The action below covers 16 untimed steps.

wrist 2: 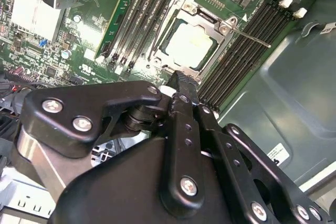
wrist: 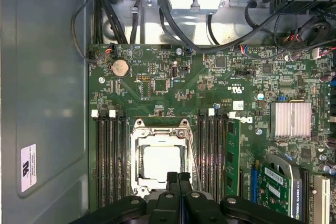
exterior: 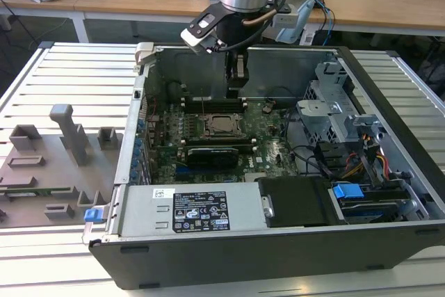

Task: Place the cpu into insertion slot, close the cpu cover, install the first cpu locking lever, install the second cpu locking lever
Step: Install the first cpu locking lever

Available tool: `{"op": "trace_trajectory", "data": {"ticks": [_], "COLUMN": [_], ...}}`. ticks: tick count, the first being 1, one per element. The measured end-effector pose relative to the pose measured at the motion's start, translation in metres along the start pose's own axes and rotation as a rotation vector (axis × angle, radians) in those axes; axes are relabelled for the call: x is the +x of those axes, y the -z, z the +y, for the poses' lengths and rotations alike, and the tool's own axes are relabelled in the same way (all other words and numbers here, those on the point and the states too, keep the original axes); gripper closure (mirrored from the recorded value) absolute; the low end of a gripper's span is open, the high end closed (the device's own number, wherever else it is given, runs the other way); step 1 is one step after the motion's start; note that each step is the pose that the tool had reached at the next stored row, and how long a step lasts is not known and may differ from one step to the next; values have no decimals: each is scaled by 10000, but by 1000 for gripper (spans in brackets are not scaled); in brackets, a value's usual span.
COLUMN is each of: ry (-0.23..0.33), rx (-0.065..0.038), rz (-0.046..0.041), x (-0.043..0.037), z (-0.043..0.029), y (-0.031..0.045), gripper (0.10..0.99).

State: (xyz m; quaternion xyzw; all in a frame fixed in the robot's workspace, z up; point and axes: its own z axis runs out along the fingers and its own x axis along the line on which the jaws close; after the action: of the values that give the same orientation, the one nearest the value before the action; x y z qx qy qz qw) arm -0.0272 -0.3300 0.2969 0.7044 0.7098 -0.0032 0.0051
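Observation:
The cpu shows its pale metal top, lying flat in the middle of the green board. The silvery cpu cover lies down around the cpu like a frame. The insertion slot is hidden beneath them. A thin locking lever stands upright at the socket's corner. My gripper hangs a little above the socket's edge, shut with nothing between its fingertips. In the exterior view my gripper points down near the case's back wall, above the cpu.
Long black memory slots flank the socket on both sides. A green card and a silver heat sink stand nearby, with cables beyond. The drive cage and power supply fill the case. A grey fixture lies at the exterior view's left.

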Motion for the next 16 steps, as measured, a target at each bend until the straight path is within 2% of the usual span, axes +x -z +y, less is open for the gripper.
{"op": "trace_trajectory", "data": {"ticks": [3, 11, 13, 14, 16], "ry": [240, 2066, 2873, 3474, 3845], "rx": [-2, -24, -34, -41, -45], "rz": [1, 5, 7, 9, 10], "x": [0, 0, 0, 0, 0], "z": [0, 0, 0, 0, 0], "y": [0, 0, 0, 0, 0], "gripper": [980, 980, 980, 980, 980]}}
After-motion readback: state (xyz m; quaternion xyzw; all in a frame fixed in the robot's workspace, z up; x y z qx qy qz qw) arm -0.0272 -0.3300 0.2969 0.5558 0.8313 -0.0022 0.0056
